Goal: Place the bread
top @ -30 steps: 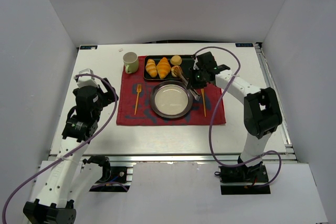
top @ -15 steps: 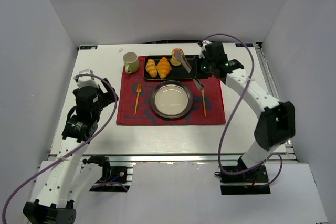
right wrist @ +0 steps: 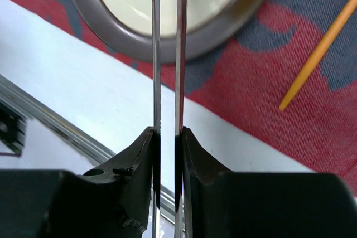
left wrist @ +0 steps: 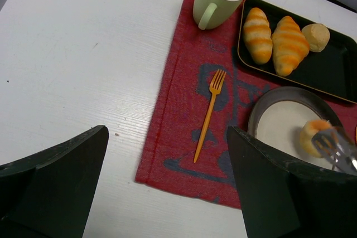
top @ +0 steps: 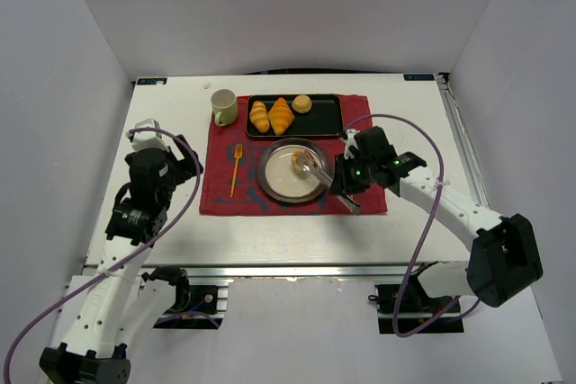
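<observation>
The bread [top: 296,162], a small golden-orange bun, is over the right part of the round metal plate [top: 270,188], between the tips of metal tongs [top: 317,168]. I cannot tell whether it rests on the plate. My right gripper [top: 347,177] is shut on the tongs' handles, just right of the plate. In the right wrist view the tongs [right wrist: 167,54] run up over the plate's rim [right wrist: 111,26], and the bread is out of view. The left wrist view shows the bread [left wrist: 310,136] and the tong tips [left wrist: 334,147]. My left gripper [left wrist: 166,137] is open and empty, left of the red mat.
A black tray [top: 328,119] behind the plate holds two croissants [top: 270,116] and a paler bun [top: 302,103]. A green mug [top: 223,106] stands at the mat's far left corner. An orange fork [top: 236,168] lies left of the plate. An orange utensil [right wrist: 318,59] lies right of it.
My right arm has swung from the tray toward me, carrying the bread in the tongs to the plate. The left arm has not moved.
</observation>
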Controlling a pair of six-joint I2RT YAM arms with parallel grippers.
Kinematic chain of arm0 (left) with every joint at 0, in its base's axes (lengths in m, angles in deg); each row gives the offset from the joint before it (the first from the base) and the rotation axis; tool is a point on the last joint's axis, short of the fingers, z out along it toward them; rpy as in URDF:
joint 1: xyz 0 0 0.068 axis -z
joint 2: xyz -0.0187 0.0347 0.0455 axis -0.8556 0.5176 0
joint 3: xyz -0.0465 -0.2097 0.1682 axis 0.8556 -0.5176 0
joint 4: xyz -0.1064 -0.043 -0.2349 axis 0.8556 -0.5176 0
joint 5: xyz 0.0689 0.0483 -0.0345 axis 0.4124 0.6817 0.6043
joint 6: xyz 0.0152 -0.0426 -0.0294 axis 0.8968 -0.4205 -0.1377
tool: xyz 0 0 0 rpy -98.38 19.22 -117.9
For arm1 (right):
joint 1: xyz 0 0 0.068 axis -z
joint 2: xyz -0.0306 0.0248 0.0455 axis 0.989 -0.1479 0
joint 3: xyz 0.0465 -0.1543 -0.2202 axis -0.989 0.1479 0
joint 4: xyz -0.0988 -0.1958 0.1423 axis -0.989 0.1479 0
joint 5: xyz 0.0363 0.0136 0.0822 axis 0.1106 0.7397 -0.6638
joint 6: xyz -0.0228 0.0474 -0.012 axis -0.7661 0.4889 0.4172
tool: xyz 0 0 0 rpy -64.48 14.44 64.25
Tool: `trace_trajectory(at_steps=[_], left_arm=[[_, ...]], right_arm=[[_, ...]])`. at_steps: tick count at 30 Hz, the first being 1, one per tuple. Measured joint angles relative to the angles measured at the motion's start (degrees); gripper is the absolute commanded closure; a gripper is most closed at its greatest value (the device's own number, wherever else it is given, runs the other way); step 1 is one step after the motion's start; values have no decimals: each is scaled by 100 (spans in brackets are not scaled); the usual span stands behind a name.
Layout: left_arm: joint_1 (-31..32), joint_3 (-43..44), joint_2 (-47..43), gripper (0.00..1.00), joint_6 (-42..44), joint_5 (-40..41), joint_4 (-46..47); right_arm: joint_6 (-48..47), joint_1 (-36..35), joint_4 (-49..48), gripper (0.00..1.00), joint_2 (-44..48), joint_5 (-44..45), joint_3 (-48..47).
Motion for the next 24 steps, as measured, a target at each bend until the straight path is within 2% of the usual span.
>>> trace_trajectory(at_steps=[5,7,11,15,24], left_arm=[[0,0,-48,2,-46,-4,-31],[0,0,-59,2,-52,-7,-33],[2,0,-61,2,-87,-24,-35],[0,0,-61,2,-109,-46,-35],[0,0,-17,2,-160,-70,-59]], right_arm=[[-31,-11,-55,80,11,-26,439],[-55,-11,-114,74,11,-37,485],[-111,-22,-179,56,11,-35,516],[-118,-22,-197,47,42,-35,516],[-120,-26,-131,44,192,-28,446]])
